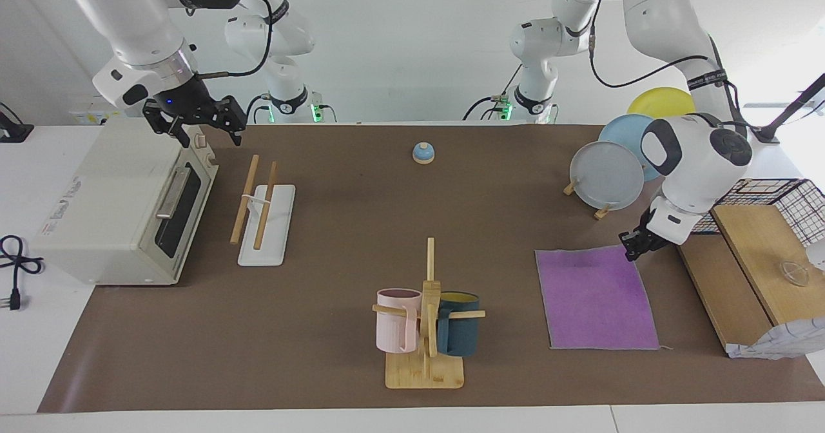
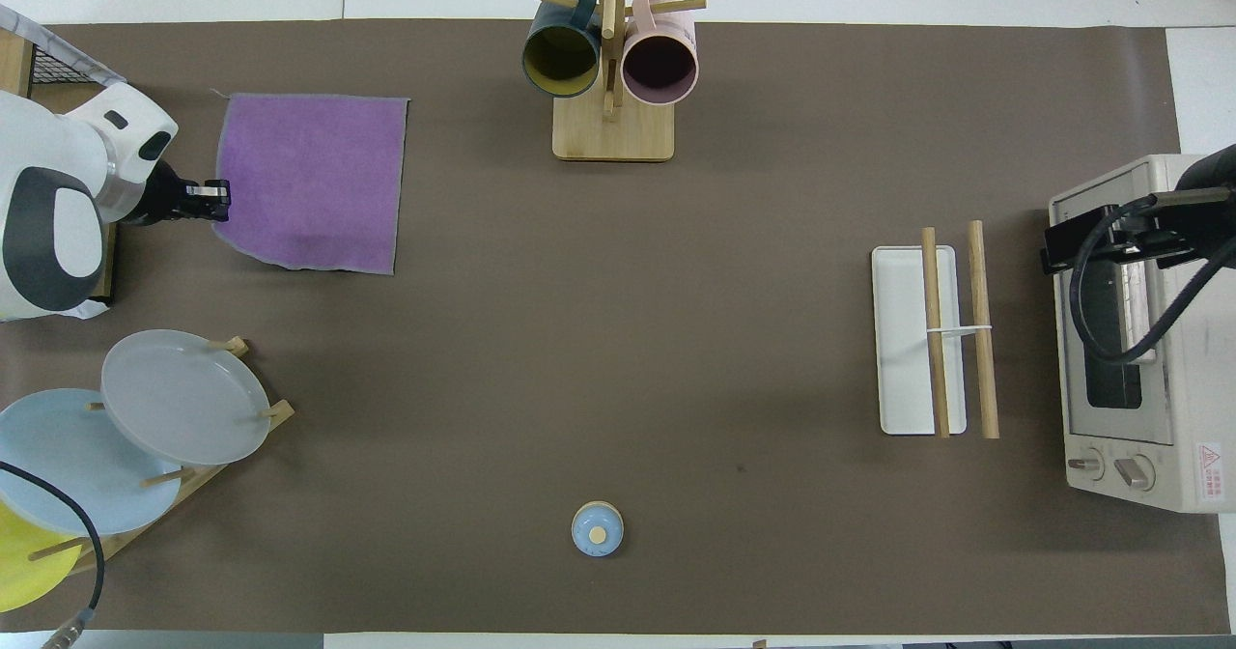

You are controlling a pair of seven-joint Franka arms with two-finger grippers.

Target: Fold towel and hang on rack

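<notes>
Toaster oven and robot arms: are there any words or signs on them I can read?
Nothing reads clearly enough to quote.
Toaster oven, warning label by the knobs: a red triangle sign; its words are too small to read.
Toaster oven, grey print on its top: too blurred to read.
Right arm, white lettering on its black sleeve: too blurred to read.
Left arm, white lettering on its black strap: too small to read.

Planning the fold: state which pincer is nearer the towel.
Left. The left pincer is shut on the towel at its corner nearest the plate stand. The right pincer waits open over the toaster oven.
</notes>
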